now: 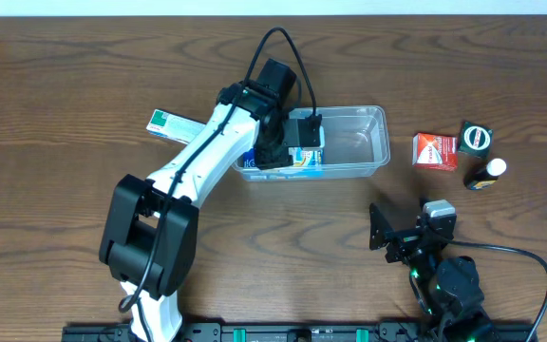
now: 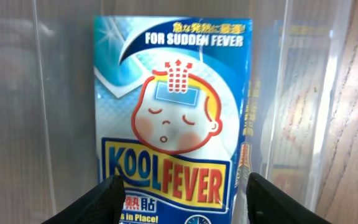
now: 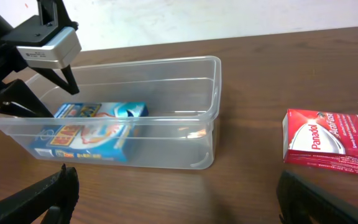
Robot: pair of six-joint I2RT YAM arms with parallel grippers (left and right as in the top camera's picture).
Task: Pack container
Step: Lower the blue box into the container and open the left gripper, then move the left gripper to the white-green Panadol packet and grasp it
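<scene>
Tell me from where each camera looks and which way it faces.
Overhead: above the table, facing down on the container; left arm and right arm show.
Left wrist: on the left arm, facing down at the Kool Fever box; left end effector tips show.
Right wrist: low over the table, facing across to the container and Panadol box; right end effector tips show.
Shared: both wrist views show the Kool Fever box inside the container.

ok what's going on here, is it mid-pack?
The left gripper is over the clear container, jaws part open above a Kool Fever box that lies flat on its floor. The right gripper sits open in front of the container, holding nothing. A red Panadol box lies on the table to the container's right, not yet packed.
</scene>
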